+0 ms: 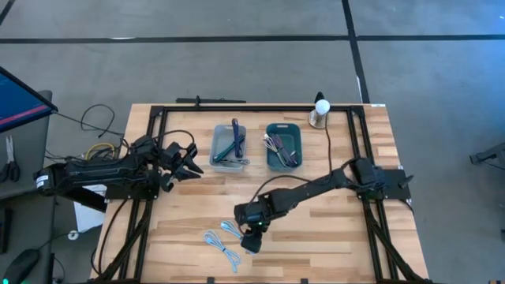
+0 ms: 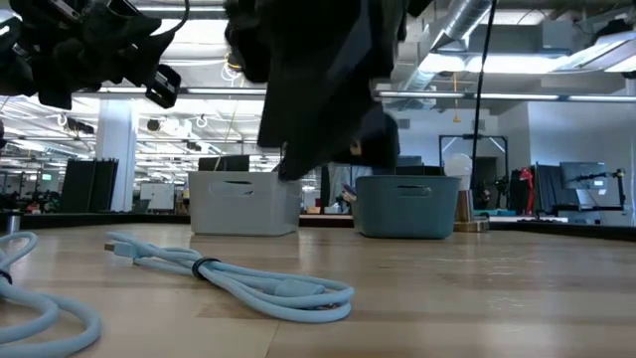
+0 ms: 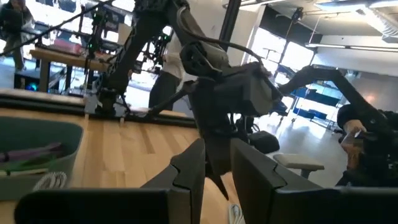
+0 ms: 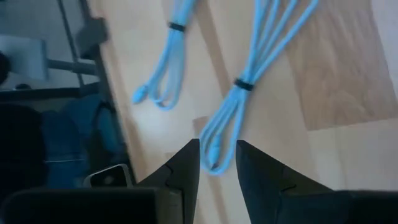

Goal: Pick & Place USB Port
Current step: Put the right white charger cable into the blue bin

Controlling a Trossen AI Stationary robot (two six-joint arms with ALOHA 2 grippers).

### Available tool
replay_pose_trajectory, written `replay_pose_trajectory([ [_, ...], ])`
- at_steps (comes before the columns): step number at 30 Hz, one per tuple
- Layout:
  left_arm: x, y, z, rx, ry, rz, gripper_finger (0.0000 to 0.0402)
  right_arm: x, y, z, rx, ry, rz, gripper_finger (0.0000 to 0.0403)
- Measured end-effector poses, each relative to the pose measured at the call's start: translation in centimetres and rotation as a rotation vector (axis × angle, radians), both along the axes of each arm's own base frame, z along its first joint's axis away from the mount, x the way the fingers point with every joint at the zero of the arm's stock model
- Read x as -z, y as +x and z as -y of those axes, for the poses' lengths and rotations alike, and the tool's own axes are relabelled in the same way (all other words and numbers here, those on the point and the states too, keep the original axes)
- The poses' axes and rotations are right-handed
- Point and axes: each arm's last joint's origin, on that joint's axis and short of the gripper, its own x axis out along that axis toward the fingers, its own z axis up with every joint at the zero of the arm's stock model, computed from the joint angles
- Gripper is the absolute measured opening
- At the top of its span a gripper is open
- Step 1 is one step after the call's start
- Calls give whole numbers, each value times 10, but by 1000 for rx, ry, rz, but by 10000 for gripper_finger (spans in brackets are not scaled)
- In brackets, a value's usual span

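right gripper (image 4: pixel 217 163) over cable (image 4: pixel 239 87), loop end hidden between fingers

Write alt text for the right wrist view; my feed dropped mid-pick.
The right gripper, fingers slightly apart, hovers straight above the looped end of a light blue bundled cable on the pale wooden table. A second light blue bundled cable lies beside it, apart.

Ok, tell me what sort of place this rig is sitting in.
Probably an open-plan robotics lab or workshop: a wooden table on a bare concrete floor, exposed ceiling ducts and strip lights, plus more benches and monitors in the background.
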Motion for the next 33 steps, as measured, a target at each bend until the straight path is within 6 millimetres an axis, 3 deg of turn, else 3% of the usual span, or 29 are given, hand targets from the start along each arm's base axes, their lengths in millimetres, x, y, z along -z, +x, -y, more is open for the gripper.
replay_pose_trajectory([
  [10,3,4,-2,-49,56,10,76,35,18,0,-48,45,-58,97],
  [20,0,3,-2,-67,105,56,76,33,22,8,-55,97,-47,97],
  [25,0,3,-2,-78,105,62,76,48,25,4,-83,187,-74,97],
  [33,0,3,-2,-68,40,38,76,49,29,5,-100,225,-52,97],
])
